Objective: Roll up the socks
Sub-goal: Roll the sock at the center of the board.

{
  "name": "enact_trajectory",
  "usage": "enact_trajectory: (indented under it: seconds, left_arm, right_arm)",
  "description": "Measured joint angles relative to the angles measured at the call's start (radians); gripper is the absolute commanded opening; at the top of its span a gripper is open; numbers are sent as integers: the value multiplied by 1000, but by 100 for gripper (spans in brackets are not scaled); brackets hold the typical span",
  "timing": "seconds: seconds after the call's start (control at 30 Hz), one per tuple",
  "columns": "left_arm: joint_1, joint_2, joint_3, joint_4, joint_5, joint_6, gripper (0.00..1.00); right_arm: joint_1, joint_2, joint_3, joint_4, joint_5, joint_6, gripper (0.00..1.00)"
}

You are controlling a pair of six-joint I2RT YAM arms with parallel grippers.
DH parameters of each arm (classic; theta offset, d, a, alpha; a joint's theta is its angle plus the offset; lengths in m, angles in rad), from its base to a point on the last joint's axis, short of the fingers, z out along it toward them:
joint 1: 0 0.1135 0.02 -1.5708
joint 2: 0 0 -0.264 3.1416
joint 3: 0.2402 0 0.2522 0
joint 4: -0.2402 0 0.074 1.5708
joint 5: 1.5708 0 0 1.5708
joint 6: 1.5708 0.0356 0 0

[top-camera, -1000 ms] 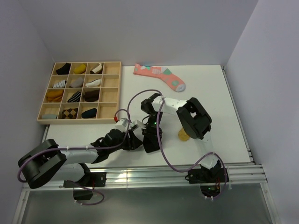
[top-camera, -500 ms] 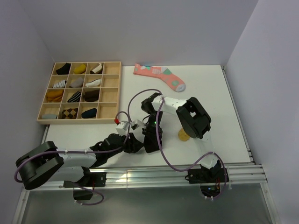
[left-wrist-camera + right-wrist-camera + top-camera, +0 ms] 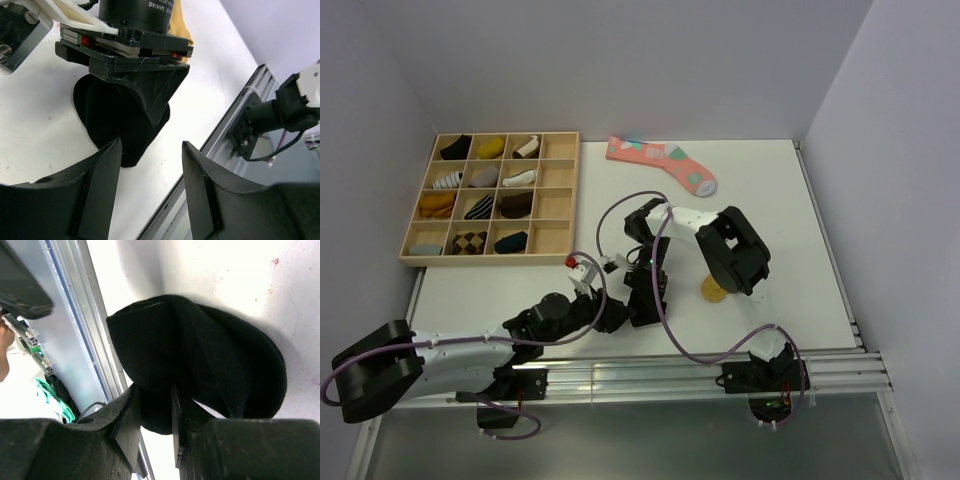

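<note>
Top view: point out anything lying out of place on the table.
The long pink sock with teal and white patches lies flat and unrolled near the table's far edge, outside the wooden divided tray where bundled socks sit.

Left gripper (image 3: 151,147) spread, empty; right gripper (image 3: 150,105) grips black sock (image 3: 114,140) just beyond.

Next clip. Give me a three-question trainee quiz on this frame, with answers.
1. True or false: the left gripper is shut on the black sock.
2. Fill in: the mustard sock lies beside the ____ arm.
3. Which sock lies farthest from both grippers? A) black sock B) pink sock C) mustard sock
Key: 1 false, it stands open; the right gripper pinches that sock. 2 right arm. 3 B.
</note>
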Motion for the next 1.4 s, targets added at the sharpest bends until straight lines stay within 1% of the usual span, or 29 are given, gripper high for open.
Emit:
enact_trajectory:
  seconds: [0.17, 0.37, 0.47, 0.77, 1.03, 1.2, 1.23, 1.3, 1.33, 1.4]
  left_arm:
    - [-2, 94, 58, 0, 3, 47, 61]
    - [-2, 241, 138, 15, 12, 92, 60]
    - [-2, 288, 156, 23, 14, 106, 60]
    - [-2, 346, 156, 40, 19, 119, 60]
    - [-2, 433, 156, 97, 23, 121, 59]
    - [0, 470, 156, 138, 34, 114, 51]
    - [0, 475, 156, 147, 38, 111, 45]
    - [1, 485, 153, 169, 43, 99, 38]
    - [1, 490, 151, 181, 47, 95, 29]
    - [2, 500, 143, 208, 53, 80, 21]
  right_arm:
    - [-2, 0, 0, 3, 1, 14, 23]
    - [-2, 2, 0, 3, 2, 21, 22]
    - [-3, 2, 0, 3, 2, 22, 22]
    - [-3, 2, 0, 3, 2, 25, 22]
    - [-5, 5, 0, 3, 0, 29, 22]
    - [-6, 5, 0, 4, -2, 33, 24]
    - [-6, 5, 0, 5, -2, 34, 27]
    - [-7, 5, 0, 7, -2, 38, 30]
    - [-8, 5, 0, 9, -2, 40, 32]
    - [-9, 5, 0, 13, -3, 47, 35]
